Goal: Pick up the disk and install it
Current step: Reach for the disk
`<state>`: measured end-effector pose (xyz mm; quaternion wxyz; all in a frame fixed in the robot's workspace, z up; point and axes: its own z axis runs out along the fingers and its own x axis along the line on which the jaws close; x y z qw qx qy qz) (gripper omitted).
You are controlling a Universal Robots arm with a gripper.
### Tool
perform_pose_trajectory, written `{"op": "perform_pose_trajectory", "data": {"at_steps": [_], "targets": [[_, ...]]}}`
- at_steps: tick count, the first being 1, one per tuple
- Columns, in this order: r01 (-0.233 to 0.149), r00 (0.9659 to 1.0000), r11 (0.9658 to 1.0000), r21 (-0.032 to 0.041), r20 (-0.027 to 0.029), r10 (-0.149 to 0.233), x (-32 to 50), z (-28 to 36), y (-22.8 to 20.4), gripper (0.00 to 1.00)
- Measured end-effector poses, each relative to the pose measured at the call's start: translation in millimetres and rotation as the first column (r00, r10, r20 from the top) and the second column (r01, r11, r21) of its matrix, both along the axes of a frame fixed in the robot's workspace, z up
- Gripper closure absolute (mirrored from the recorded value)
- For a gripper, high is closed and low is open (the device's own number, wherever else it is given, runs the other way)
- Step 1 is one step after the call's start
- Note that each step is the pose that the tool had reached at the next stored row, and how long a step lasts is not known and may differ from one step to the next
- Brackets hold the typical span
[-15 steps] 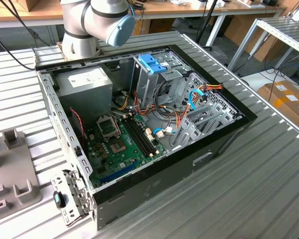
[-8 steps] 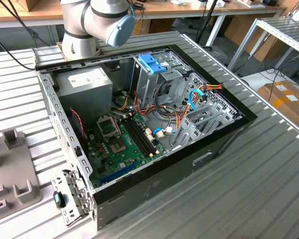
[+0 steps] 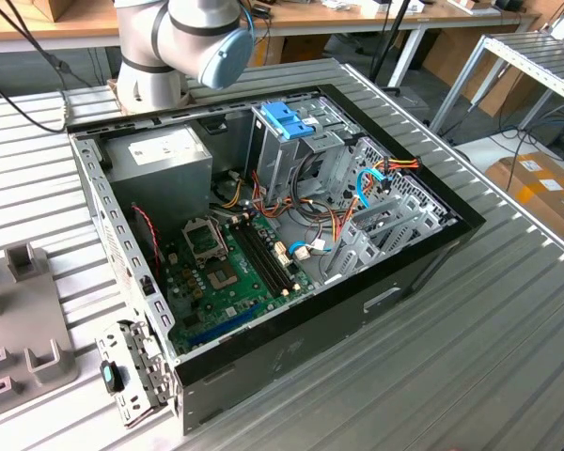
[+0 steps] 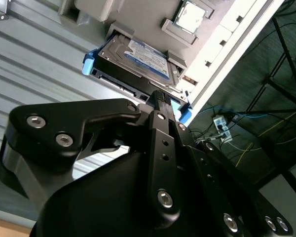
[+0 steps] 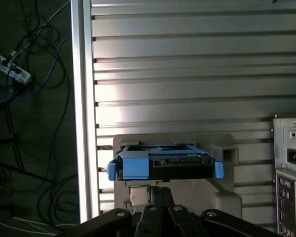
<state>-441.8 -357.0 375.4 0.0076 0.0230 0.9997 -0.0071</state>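
Task barely begun, by my read. The disk point(image 4: 138, 59) stands on edge, label facing sideways, in a grey holder point(image 4: 93, 10) close to one edge of the ribbed tabletop point(image 4: 34, 54). It is not lifted and not installed. The gripper point(image 4: 160, 98) points at the disk's near edge, its tip at or just short of that edge. The jaws are shut and have hold of nothing. Pickup and install are both left to do.

Exterior view, its left to its right:
- One grey fixture block point(image 3: 23, 319) at the tabletop's edge.
- One open computer case point(image 3: 291, 348) lying on its side mid-tabletop, lid off.
- Inside the case: one grey box point(image 3: 160, 160) with a white sticker, one green board point(image 3: 226, 282), and one grey cage point(image 3: 282, 160) topped by one blue latch point(image 3: 287, 120).
- The arm point(image 3: 155, 47) rises past the case's far side.

Count: one disk, with blue rails on both its sides; one holder; one square chip point(image 4: 190, 15) resting in the holder beside the disk; one gripper; one case.
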Motion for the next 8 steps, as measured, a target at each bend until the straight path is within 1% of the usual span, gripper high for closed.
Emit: {"op": "perform_pose_trajectory", "data": {"at_steps": [2,4,7,8], "targets": [[0.000,1.0000,1.0000,-0.0001,-0.0021,0.000,-2.0,-2.7,1.2,0.89],[0.000,1.0000,1.0000,-0.0001,-0.0057,0.000,-4.9,-6.9,3.4,0.89],[0.000,0.9999,1.0000,-0.0002,-0.0115,0.000,-6.4,-11.5,7.0,0.89],[0.000,0.9999,1.0000,0.0000,-0.0117,0.000,-6.5,-11.9,7.9,0.89]]}}
